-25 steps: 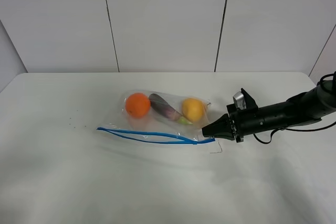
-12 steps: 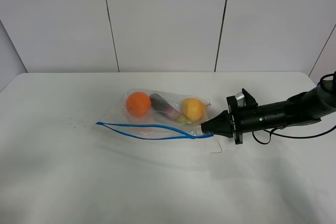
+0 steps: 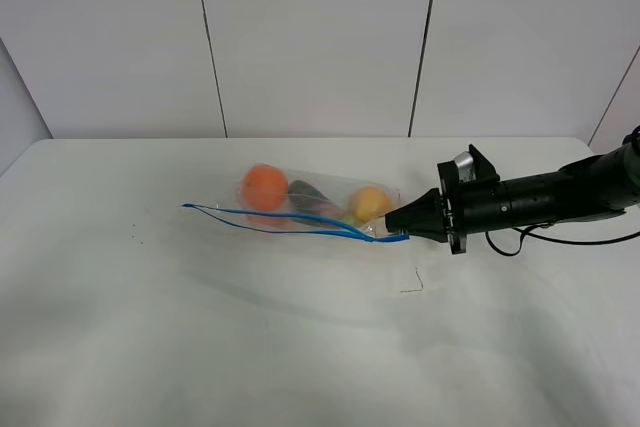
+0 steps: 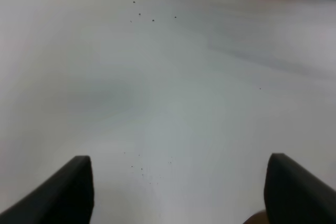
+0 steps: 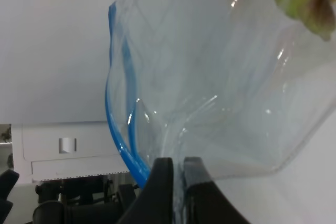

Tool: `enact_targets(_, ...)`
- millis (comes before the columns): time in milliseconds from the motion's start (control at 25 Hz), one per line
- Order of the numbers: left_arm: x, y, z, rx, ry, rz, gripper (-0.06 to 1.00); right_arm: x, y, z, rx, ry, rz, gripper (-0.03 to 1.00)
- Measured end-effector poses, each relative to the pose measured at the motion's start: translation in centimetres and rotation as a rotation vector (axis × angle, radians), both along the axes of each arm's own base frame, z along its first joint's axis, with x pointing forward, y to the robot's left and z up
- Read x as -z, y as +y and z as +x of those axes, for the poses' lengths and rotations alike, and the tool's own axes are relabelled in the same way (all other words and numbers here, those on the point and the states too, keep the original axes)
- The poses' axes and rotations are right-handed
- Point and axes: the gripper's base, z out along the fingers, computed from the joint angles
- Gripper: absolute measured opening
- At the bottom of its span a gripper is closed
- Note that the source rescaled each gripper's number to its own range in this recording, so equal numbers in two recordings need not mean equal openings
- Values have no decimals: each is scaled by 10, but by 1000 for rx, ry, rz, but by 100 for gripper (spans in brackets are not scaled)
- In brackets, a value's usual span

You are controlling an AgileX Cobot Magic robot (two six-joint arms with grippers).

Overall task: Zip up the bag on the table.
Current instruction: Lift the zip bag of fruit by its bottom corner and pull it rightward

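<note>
The right gripper (image 3: 393, 227) is clamped on the zipper-end corner of the bag (image 3: 320, 209), held just above the table (image 3: 300, 347). From that gripper the blue zipper strip (image 3: 300, 223) runs straight away lengthwise, its tracks parted. The left gripper (image 4: 178, 182), fingers apart, is well apart from it.

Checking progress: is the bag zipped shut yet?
Open: on the bag, the two blue strips run apart along most of the mouth.
</note>
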Motion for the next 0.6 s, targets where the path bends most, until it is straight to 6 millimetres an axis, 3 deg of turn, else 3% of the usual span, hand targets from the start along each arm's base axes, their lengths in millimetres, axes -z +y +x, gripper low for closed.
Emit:
enact_targets(440,-2,0,0,0,-11,0,100,-1,0,1,16,12,9,0)
enact_targets(600,-30,0,7,-17,-48,-36,100,-1,0,1,19,13,11,0)
